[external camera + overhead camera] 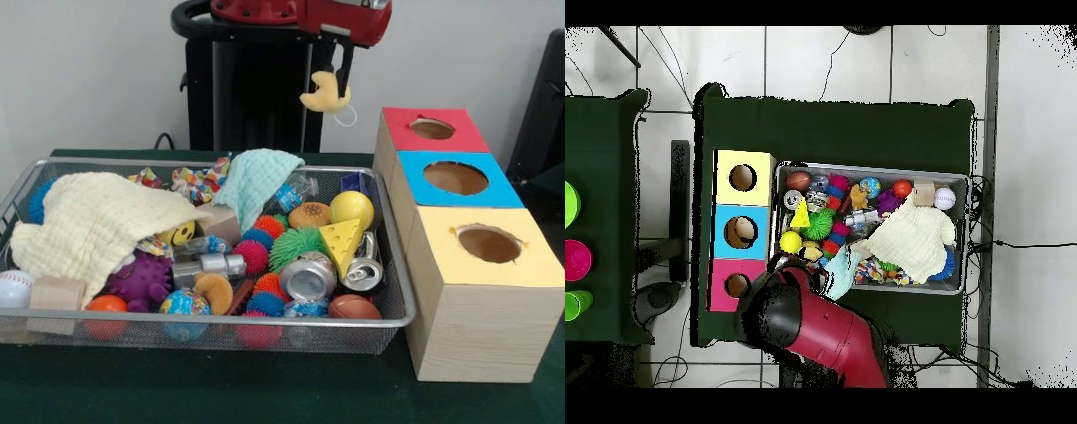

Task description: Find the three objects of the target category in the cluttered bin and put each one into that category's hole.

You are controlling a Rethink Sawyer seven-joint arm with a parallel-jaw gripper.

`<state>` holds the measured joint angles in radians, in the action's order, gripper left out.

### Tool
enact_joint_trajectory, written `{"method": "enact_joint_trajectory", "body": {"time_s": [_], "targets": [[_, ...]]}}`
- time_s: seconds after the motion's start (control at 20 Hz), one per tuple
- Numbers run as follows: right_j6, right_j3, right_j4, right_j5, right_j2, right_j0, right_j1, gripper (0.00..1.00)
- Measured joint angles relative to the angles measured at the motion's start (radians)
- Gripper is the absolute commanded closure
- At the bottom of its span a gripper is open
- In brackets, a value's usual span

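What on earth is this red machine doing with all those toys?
The robot arm's gripper is holding a small yellow plush toy, shaped like a banana or crescent, up in the air. It hangs behind the wire basket, near the red-topped hole in a row of three wooden boxes, whose other holes are blue and yellow. The basket is full of balls, cans, cloths and other toys. It looks like the toy is being carried toward the red hole, though it has not been dropped in.

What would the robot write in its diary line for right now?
gripper: shut on yellow banana toy | position: raised behind cluttered bin, near red-faced hole | hole: nothing dropped in yet
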<state>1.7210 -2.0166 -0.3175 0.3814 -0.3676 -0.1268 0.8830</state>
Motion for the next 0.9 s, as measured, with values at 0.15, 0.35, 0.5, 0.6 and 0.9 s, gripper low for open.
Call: {"method": "enact_joint_trajectory", "body": {"time_s": [0.15,0.35,0.5,0.6,0.9], "targets": [[0.028,-0.029,-0.014,0.0,0.0,-0.013,0.008,1.0],[0.073,-0.078,-0.034,-0.004,0.0,-0.036,0.018,1.0],[0.114,-0.12,-0.046,-0.014,-0.001,-0.073,0.023,1.0],[0.126,-0.134,-0.052,-0.018,-0.001,-0.087,0.025,1.0],[0.195,-0.198,-0.085,-0.051,-0.002,-0.17,0.035,1.0]]}}
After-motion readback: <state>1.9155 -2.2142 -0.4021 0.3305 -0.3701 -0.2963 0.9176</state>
